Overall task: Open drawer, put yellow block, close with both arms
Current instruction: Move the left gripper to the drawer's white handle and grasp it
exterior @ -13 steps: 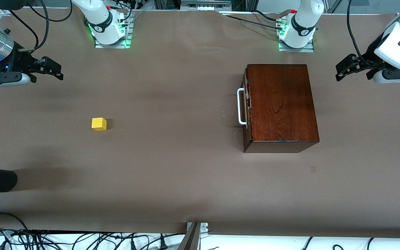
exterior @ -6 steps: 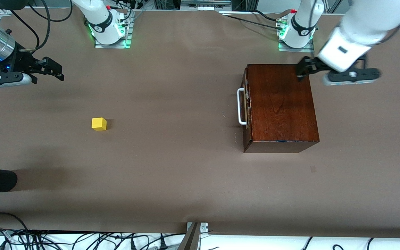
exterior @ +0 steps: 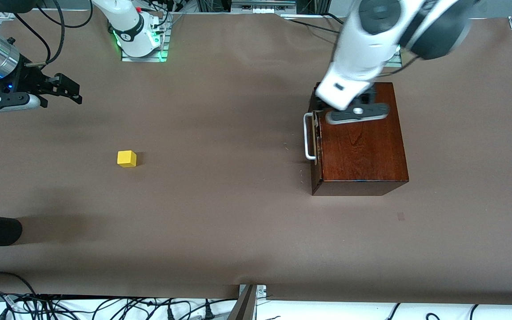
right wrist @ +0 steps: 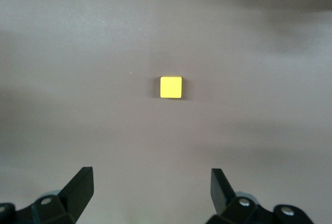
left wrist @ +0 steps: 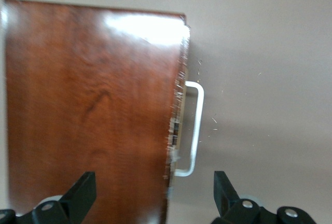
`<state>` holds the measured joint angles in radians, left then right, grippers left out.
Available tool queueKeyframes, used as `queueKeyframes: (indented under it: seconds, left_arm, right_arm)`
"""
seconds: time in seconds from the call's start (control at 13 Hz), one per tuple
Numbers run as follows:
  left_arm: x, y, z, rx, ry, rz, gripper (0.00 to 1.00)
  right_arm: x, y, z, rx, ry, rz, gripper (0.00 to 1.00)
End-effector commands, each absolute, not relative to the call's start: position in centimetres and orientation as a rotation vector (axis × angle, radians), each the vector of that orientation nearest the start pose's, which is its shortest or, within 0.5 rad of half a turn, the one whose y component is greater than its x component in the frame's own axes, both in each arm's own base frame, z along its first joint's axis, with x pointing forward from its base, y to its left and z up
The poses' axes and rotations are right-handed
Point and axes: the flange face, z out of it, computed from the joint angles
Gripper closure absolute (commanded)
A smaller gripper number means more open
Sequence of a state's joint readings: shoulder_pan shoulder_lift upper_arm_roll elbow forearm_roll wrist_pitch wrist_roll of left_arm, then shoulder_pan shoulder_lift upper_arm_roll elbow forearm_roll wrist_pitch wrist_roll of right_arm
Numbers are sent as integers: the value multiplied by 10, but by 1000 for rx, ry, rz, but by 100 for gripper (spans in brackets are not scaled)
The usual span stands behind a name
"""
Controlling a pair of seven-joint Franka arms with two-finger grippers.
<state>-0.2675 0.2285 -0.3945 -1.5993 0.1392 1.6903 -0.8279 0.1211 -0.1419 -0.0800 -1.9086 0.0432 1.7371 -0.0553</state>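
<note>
- The mahogany box (exterior: 362, 142) is placed on the brown desk (exterior: 220, 213), toward the left arm's end. Its long axis runs from the robots' bases toward the front camera.
- The drawer (exterior: 314, 133) is shut, and its dark front is flush with the box. The front is turned toward the right arm's end of the desk.
- The white handle (exterior: 308, 136) is fixed on the drawer front, and its bar runs along the same direction as the long axis of the box. In the left wrist view the handle (left wrist: 194, 128) is seen beside the glossy top of the box.
- The left gripper (left wrist: 154, 193) is held in the air over the edge of the box top where the drawer front is, close to the handle. Its jaws are spread wide and nothing is grasped between them.
- The yellow block (exterior: 126, 158) lies flat on the desk toward the right arm's end, well apart from the box. It is seen as a square in the right wrist view (right wrist: 171, 87).
- The right gripper (exterior: 62, 89) waits in the air at the right arm's end of the desk. Its jaws are released and empty, and the block is not touched.
</note>
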Motion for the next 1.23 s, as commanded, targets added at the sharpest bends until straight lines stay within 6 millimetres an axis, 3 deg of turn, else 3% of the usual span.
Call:
queueKeyframes:
  seconds: [0.0,0.23,0.62,1.15]
  left_arm:
    - [502,-390,448,-2957,-216,69,0]
    - [498,-412,408,-2948,-247,111,0]
    - [481,-447,359,-2898,-203,32,0]
    - [482,-452,313,-2834,-70,-78,0]
  right_arm:
    - [509,27,558,-3081,-157,26,0]
    - [509,26,561,-3081,-164,19,0]
    - [511,26,558,-3081,-163,21,0]
    - [514,27,553,-3080,-163,35,0]
